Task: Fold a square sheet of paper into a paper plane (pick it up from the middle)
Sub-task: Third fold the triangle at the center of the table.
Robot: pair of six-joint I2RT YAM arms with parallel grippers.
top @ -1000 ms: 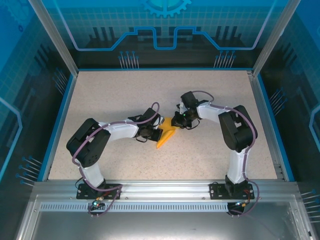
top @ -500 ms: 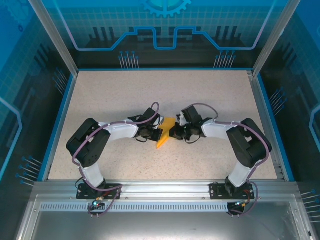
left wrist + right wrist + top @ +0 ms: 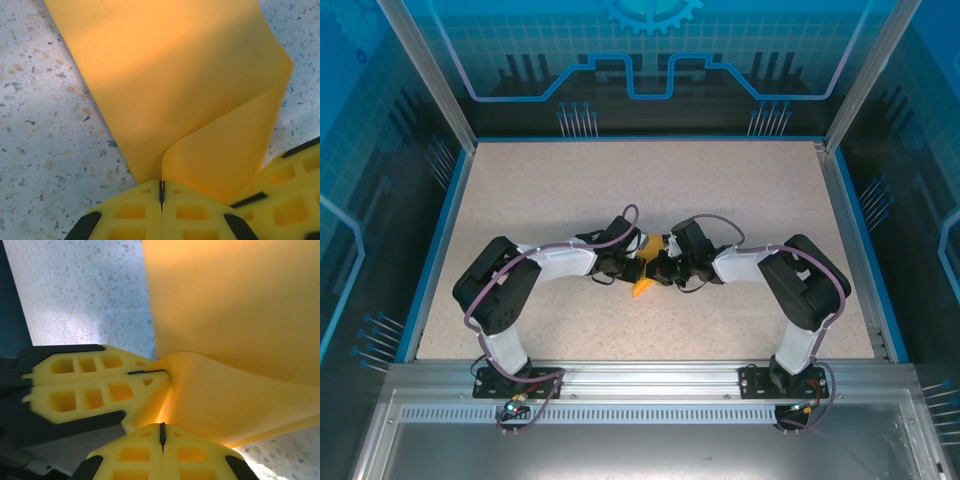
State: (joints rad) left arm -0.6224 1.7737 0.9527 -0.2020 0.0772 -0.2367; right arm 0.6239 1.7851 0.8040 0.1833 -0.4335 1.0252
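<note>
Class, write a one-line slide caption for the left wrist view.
Left gripper pinches the bowed orange-yellow sheet of paper, the right gripper's fingers gripping beside it.

From the overhead camera the paper [image 3: 640, 288] is mostly buried under the two arms. Just a little orange sliver pokes out, way too small to tell any folds. The left end effector [image 3: 633, 271] and right end effector [image 3: 658, 272] are crammed together there, so the fingertips are impossible to make out. On the left wrist camera the paper runs off the top edge and the yellow fingers [image 3: 135, 215] get chopped by the bottom. On the right wrist camera the paper's cut off top and right, and the other arm's fingers look kinda blurry.
</note>
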